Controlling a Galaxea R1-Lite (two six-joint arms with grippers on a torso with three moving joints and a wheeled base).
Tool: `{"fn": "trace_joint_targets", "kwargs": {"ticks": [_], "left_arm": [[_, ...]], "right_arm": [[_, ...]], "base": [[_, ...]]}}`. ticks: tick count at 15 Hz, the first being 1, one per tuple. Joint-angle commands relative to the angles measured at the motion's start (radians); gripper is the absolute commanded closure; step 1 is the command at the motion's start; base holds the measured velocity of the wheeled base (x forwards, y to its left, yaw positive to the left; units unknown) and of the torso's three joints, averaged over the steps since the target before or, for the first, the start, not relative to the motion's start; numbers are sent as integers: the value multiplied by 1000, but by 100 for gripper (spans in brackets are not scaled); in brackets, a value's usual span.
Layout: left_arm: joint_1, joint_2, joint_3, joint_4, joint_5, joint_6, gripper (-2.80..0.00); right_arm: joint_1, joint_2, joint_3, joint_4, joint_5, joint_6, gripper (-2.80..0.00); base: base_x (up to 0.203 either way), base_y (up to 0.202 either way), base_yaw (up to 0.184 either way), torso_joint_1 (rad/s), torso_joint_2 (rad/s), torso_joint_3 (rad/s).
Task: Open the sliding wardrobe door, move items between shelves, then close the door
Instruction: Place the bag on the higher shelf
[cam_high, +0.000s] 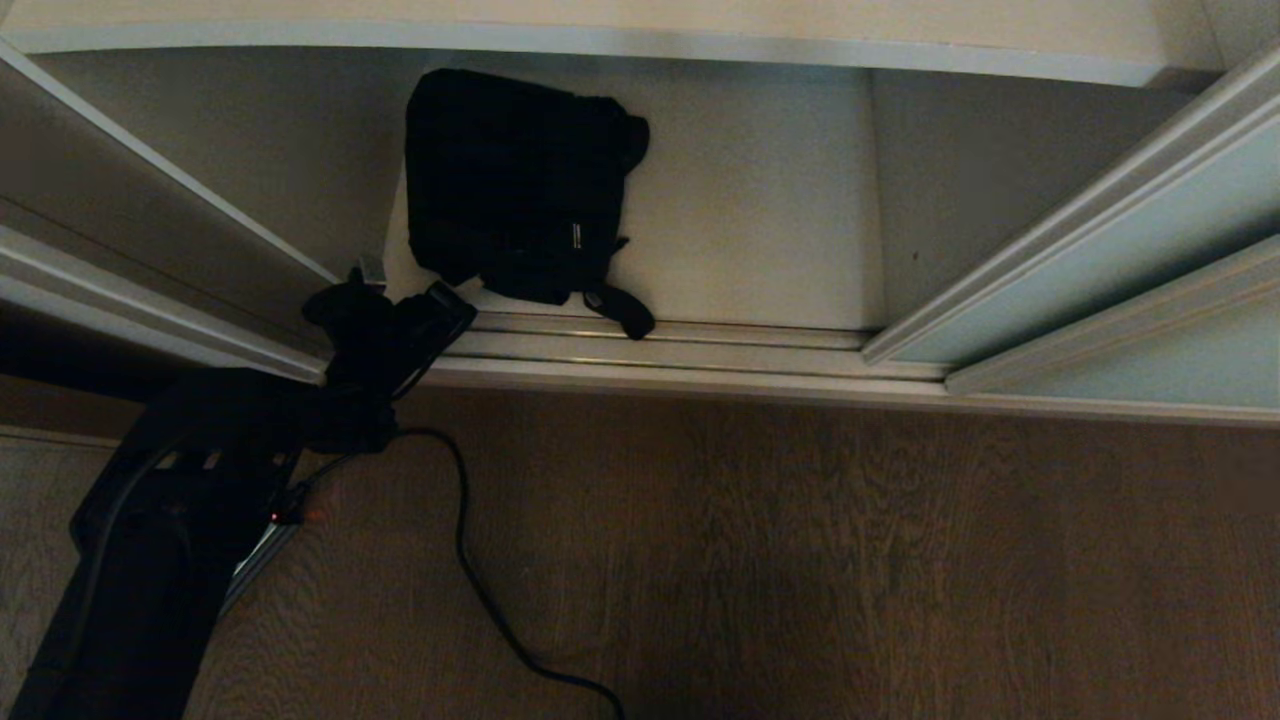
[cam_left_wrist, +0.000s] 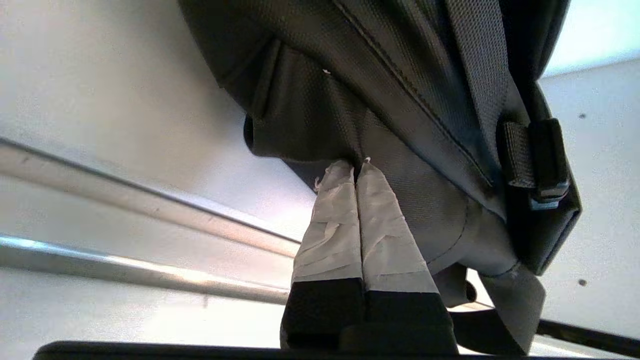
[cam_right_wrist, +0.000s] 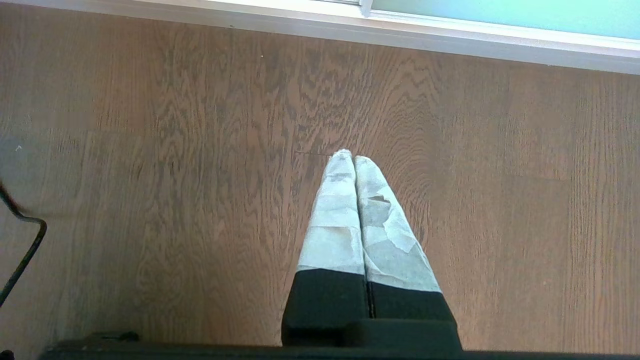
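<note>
Left gripper (cam_left_wrist: 356, 167) pinched on black bag (cam_high: 515, 180) at shelf (cam_high: 760, 220) front edge; right gripper (cam_right_wrist: 348, 157) closed above floor (cam_right_wrist: 175, 150).

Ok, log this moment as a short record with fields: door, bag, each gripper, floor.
door: sliding wardrobe door slid aside to the right, interior exposed
bag: black bag lying on the bottom shelf, one strap end over the floor track
left gripper: shut, tips pinching the bag's lower edge
right gripper: shut, holding nothing, above the wooden floor
floor: a black cable trails across it
</note>
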Motion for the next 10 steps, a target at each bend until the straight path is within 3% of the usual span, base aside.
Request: {"fn": "trace_joint_targets", "kwargs": {"ticks": [1,6,10], "left_arm": [[0,-13,-5,-6,-8,-4,0],[-4,-114,68,49,-3,7,0],[-5,-290,303,190,-3,31,0]], "right_arm": [[0,-3,0,0,0,0,0],[0,-2,0,0,0,0,0],[0,-3,0,0,0,0,0]], "base": [[0,0,0,0,0,0],[0,0,0,0,0,0],[0,0,0,0,0,0]]}}
